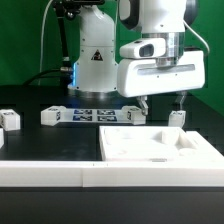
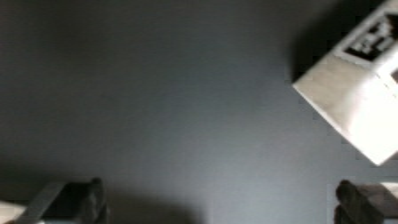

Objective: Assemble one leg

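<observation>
"gripper (image 1: 163,103), open or closed?"
"wide open. the fingers (image 2: 79,196) are far apart, with only dark table (image 2: 160,100) between them. it hangs above the table and holds nothing."
"and the leg (image 1: 178,118)?"
"on the table, just behind the far corner of the big flat pocketed piece (image 1: 160,148), on the exterior view's right. it's close under the gripper, off to one side of the fingers, not between them. its tag (image 2: 374,40) shows in the wrist view."

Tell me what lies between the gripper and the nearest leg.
Nothing. In the wrist view only bare dark table separates the open gripper from the leg; they do not touch.
</observation>
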Robot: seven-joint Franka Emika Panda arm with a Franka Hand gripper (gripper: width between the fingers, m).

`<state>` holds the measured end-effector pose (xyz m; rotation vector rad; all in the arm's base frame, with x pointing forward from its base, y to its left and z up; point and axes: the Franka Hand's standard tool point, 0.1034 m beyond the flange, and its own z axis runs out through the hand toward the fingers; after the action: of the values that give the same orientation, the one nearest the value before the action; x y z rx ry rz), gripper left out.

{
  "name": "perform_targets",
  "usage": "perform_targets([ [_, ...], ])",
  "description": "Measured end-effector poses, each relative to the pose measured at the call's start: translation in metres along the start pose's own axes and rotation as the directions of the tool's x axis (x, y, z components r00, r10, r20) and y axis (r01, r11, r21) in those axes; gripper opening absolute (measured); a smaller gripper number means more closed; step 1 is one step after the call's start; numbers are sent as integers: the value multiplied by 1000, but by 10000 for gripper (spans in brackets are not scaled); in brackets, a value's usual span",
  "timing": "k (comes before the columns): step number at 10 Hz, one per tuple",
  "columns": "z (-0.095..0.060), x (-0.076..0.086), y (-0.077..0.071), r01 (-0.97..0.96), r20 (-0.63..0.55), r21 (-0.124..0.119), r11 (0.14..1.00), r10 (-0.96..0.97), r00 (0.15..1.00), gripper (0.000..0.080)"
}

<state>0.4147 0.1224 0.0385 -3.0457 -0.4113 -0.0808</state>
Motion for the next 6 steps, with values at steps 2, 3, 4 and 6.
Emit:
perform_targets([
  [2,0,0,-1,-119,1,6,993,119,993,649],
  [3,0,-1,-2,-180,-3,9,984,180,984,649],
  [4,0,-7,-11,-343,-25,18,939,343,939,649],
  [6,3,-16,-27,-519,-14,25,854,519,854,649],
])
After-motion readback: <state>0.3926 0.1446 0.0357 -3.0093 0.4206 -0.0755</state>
